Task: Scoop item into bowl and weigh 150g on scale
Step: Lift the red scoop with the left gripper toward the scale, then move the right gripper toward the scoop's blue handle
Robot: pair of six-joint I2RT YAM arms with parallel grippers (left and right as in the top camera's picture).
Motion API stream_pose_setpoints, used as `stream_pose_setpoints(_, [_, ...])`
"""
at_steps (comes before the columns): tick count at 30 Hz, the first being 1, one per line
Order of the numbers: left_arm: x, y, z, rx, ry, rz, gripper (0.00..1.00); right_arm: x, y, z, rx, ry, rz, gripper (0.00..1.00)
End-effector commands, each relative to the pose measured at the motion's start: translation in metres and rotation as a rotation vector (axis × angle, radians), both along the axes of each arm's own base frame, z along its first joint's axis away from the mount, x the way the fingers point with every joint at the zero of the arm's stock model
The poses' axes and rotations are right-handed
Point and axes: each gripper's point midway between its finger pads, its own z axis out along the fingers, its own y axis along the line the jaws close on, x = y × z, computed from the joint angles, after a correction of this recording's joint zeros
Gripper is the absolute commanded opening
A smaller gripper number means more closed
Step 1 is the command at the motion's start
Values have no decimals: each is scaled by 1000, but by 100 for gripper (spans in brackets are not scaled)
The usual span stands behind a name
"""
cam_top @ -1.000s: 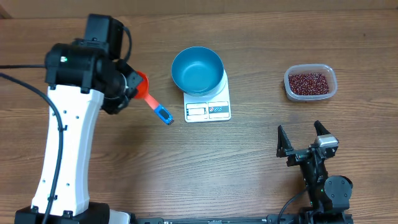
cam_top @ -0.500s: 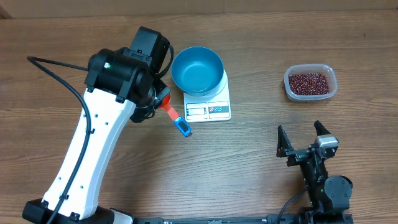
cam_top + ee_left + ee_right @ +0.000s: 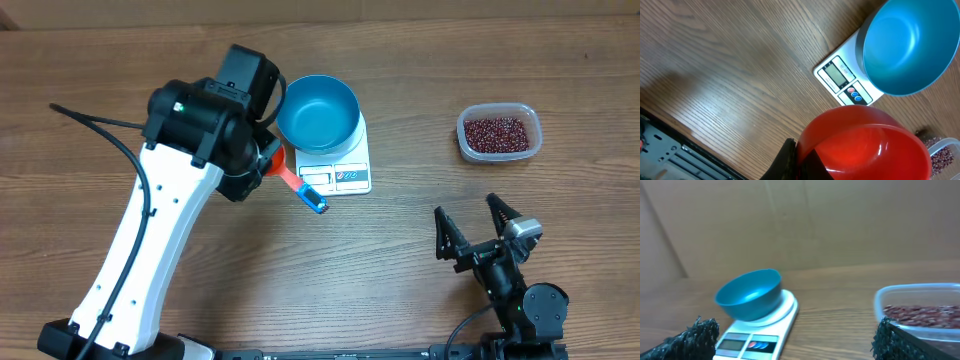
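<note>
Left end effector (image 3: pixel 788 162) clamps the likely light, stiff red plastic scoop (image 3: pixel 297 184) near its bowl, beside the white digital scale (image 3: pixel 335 176); right end effector (image 3: pixel 476 224) gapes empty.

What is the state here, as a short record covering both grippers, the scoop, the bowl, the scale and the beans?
left gripper: shut on scoop, next to the scale's left edge
scoop contents: not visible
right gripper: open, holding nothing, low on the right
bowl: blue, on the scale, empty
scale display: unreadable
bean container: far right of the scale, red beans inside, no lid
</note>
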Motion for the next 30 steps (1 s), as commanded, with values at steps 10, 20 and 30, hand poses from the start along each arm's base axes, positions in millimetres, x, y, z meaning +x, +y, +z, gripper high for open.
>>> stream_pose_setpoints(10, [-1, 1, -2, 35, -5, 29, 4, -31, 20, 76, 166, 25, 136, 100])
stream_pose_setpoints(20, [0, -2, -2, 20, -7, 27, 4, -10, 36, 89, 171, 256, 218, 100])
stream_pose_setpoints(30, [0, -6, -3, -13, -2, 78, 4, 14, 85, 83, 238, 416, 564, 100])
